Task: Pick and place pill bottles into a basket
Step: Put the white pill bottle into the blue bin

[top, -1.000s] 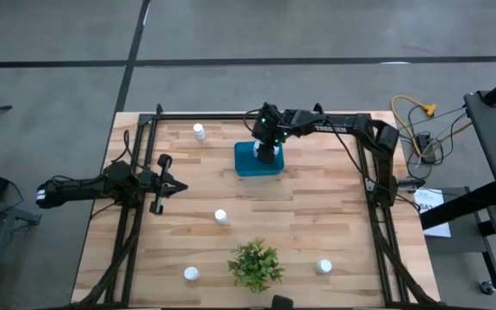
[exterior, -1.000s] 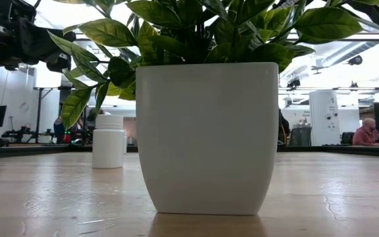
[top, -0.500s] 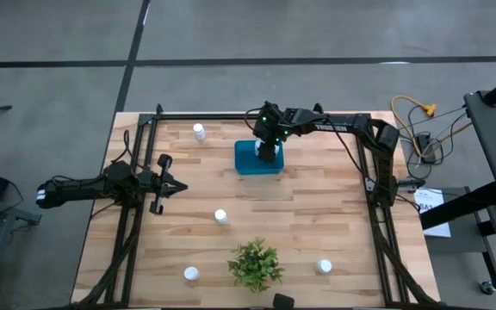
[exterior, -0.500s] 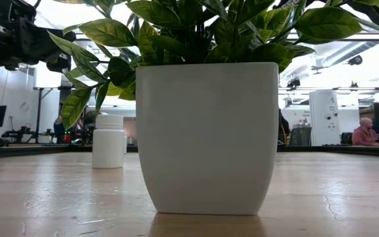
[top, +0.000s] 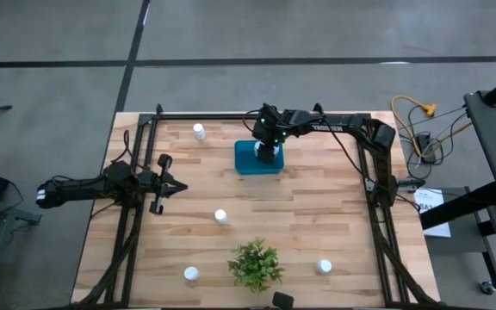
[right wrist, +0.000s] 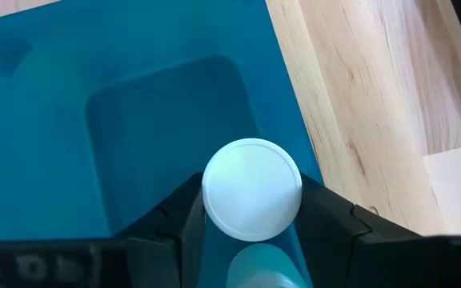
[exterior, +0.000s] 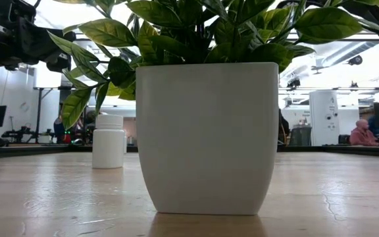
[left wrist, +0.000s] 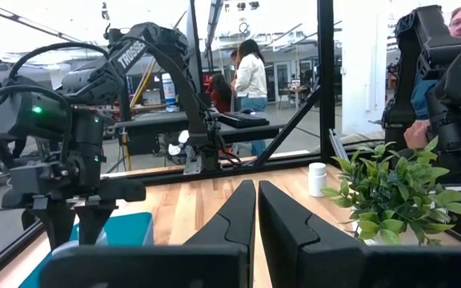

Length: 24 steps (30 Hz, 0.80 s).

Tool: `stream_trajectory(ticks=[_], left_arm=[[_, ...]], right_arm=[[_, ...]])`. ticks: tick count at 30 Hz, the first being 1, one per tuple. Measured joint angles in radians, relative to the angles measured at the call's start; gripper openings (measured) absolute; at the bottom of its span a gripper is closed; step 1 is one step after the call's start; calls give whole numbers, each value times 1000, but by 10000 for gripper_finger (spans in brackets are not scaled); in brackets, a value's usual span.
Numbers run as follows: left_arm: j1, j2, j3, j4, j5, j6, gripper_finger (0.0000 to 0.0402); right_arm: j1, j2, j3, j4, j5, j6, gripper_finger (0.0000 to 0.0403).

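While lit, pale plank table (top: 317,215) amid grey-floored workshop (top: 231,34).

In the right wrist view, the dark right gripper (right wrist: 250,220) covers the lower body of the white round-capped pill bottle (right wrist: 252,189) between its fingers, and the teal-blue plastic basket (right wrist: 134,104) beneath it runs off the edge. In the low view, the white plant pot (exterior: 207,135) blocks the basket and gripper behind.
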Motion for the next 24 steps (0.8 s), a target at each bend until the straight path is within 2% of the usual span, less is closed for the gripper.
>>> stream_trajectory(ticks=[9, 17, 24], left_arm=[[0, 0, 0, 0, 0, 0, 2], [0, 0, 0, 0, 0, 0, 2], [0, 0, 0, 0, 0, 0, 2]], right_arm=[[0, 0, 0, 0, -1, 0, 144], [-1, 2, -1, 4, 2, 3, 239], [-1, 2, -1, 26, 2, 3, 248]])
